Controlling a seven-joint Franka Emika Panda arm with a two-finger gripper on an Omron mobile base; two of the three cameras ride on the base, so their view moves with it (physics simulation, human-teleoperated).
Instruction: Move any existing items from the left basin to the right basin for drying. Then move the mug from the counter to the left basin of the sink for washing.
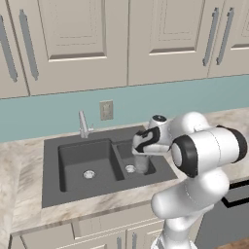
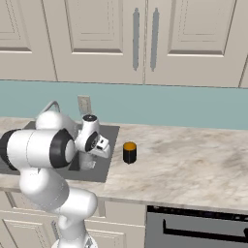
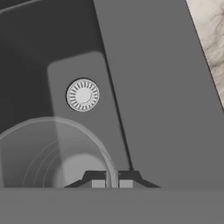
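The clear glass tumbler (image 1: pixel 142 164) (image 2: pixel 87 162) (image 3: pixel 48 153) hangs upright in the narrow right basin (image 1: pixel 127 151) (image 3: pixel 78 65), close to its round drain (image 1: pixel 130 168) (image 3: pixel 82 94). My gripper (image 1: pixel 142 155) (image 2: pixel 89 154) (image 3: pixel 112 181) is shut on the tumbler's rim, one fingertip (image 3: pixel 98 181) inside and one outside. The wide left basin (image 1: pixel 85 158) holds nothing but its drain (image 1: pixel 88 174). The black mug (image 2: pixel 129 152) with an orange inside stands on the beige counter (image 2: pixel 184 155), just right of the sink's rim (image 2: pixel 107 162).
A thin silver faucet (image 1: pixel 83 125) rises behind the sink and a wall outlet (image 1: pixel 106 110) sits above it. Cabinets hang overhead. A dark appliance front (image 2: pixel 193 225) lies below the counter to the right. The sink's flat rim (image 3: pixel 157 87) borders the right basin.
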